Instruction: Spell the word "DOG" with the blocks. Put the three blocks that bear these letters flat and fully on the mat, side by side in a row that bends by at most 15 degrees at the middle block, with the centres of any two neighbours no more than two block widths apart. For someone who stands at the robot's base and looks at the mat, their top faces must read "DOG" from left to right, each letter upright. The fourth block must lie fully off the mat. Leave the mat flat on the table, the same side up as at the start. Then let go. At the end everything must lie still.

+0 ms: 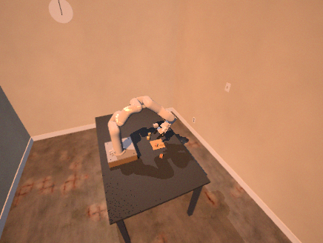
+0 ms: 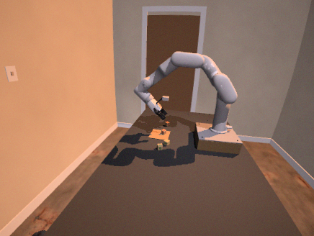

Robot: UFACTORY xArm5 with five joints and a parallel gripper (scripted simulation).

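The gripper [image 2: 162, 115] hangs with its fingers apart, holding nothing. Below it lies the orange mat [image 2: 158, 135] with one block [image 2: 163, 132] on it; two blocks [image 2: 163, 144] lie just beside the mat.

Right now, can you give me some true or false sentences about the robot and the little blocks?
1. The gripper is open and holds nothing. True.
2. All four blocks lie on the orange mat. False: only one block sits on the mat; two blocks lie on the dark table in front of it, and another block lies beyond it.
3. The gripper hangs above the table, touching no block. True.
4. The arm's base box stands on the floor. False: it stands on the table.
5. A brown door is behind the arm in the exterior view. True.
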